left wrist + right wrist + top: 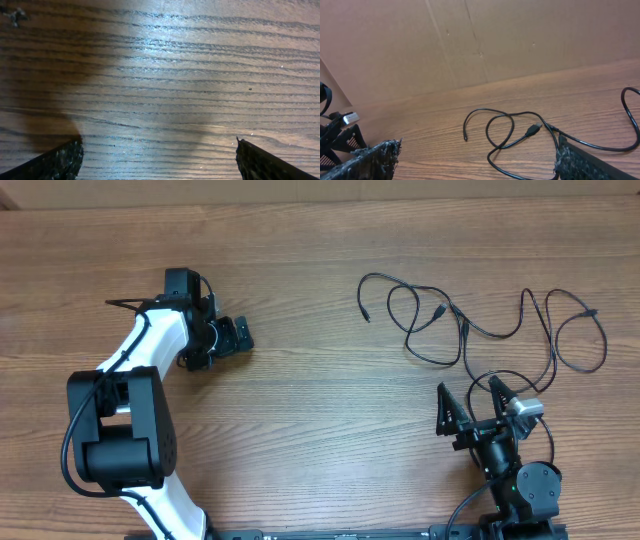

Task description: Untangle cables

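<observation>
The cables (470, 328) lie as thin black cords in loose, overlapping loops on the table's right half, with small plugs at their ends. My right gripper (468, 392) stands open just in front of them, touching none. The right wrist view shows the loops (506, 131) and one plug (534, 130) ahead of the open right gripper (477, 156); one cord passes by the right finger (590, 164). My left gripper (243, 335) is open at the left of the table, far from the cords. In the left wrist view the left gripper (159, 152) has only bare wood between its fingers.
The wooden table (320, 410) fills the overhead view. A brown cardboard wall (470, 45) rises behind the table's far edge. The left arm's white body (140, 400) takes up the table's left front. Thicker black wires run along both arms.
</observation>
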